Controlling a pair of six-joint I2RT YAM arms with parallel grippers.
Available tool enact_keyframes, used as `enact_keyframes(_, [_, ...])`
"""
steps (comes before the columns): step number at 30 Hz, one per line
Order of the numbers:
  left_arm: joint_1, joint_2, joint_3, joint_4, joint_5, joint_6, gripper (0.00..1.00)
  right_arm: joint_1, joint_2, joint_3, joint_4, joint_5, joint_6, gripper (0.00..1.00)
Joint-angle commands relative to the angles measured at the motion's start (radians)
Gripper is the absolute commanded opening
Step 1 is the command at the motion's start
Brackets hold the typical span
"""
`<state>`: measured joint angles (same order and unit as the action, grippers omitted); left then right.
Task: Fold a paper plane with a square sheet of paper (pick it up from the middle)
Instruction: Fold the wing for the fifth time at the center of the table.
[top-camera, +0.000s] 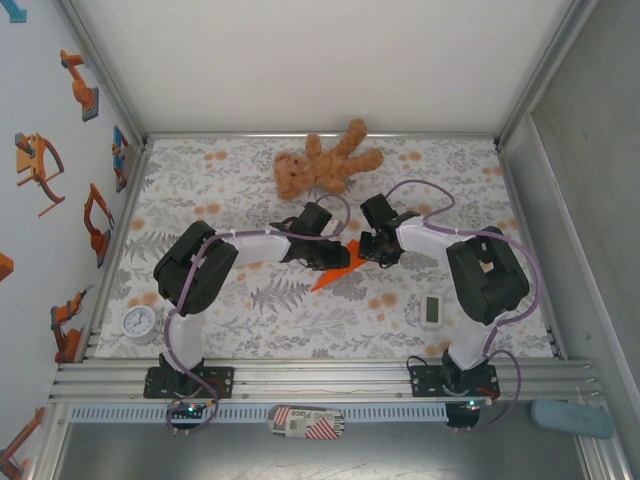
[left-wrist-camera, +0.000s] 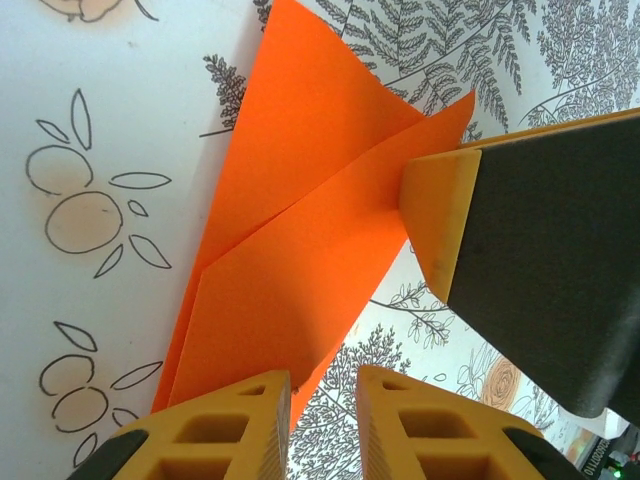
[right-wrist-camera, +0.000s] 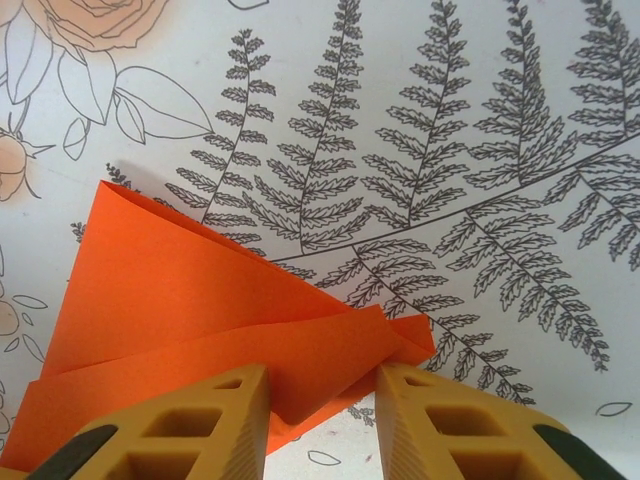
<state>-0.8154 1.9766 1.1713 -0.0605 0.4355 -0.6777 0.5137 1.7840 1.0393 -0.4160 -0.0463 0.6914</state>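
Left claw (left-wrist-camera: 323, 390) fingers slightly apart, straddling folded paper's (left-wrist-camera: 290, 250) near corner; right claw (right-wrist-camera: 322, 390) spread w/ tips on its creased edge, prob. pressing. Paper lies flat, centre of desk (top-camera: 200, 180), between both claws.

No clearly readable text anywhere. Red-and-white striped packet (top-camera: 308, 422) on the near rail, top view: dark print on its white label, two short words, too small to make out. Round white dial (top-camera: 140, 322) at the desk's left edge: ring of marks on its face, digits not legible. Small white rectangular gadget (top-camera: 431, 311) on the desk by the right arm: grey display window, nothing readable. Left wall: orange robot-arm stickers (top-camera: 78, 85), pictures only. Left wrist view, bottom right corner: tiny white lettering on a dark part (left-wrist-camera: 592, 462), blurred, unreadable.
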Motion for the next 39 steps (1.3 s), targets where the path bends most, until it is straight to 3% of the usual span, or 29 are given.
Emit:
enact_keyframes(1, [0.004, 0.013, -0.009, 0.001, 0.019, -0.004, 0.25, 0.006, 0.054, 0.001, 0.014, -0.030, -0.010, 0.32])
enact_keyframes(18, [-0.011, 0.040, -0.073, -0.067, -0.116, 0.036, 0.14, 0.005, 0.037, -0.054, 0.072, -0.031, -0.015, 0.28])
enact_keyframes(27, [-0.038, 0.070, -0.067, -0.117, -0.206, 0.068, 0.11, -0.021, -0.259, -0.119, 0.120, 0.012, -0.012, 0.38])
enact_keyframes(30, [-0.046, 0.074, -0.066, -0.119, -0.220, 0.069, 0.10, -0.022, -0.325, -0.184, 0.166, -0.033, 0.000, 0.38])
enact_keyframes(33, [-0.051, 0.076, -0.066, -0.119, -0.230, 0.071, 0.10, -0.020, -0.331, -0.257, 0.271, -0.148, 0.043, 0.32])
enact_keyframes(39, [-0.056, 0.075, -0.066, -0.117, -0.231, 0.069, 0.08, 0.010, -0.239, -0.289, 0.429, -0.264, 0.103, 0.06])
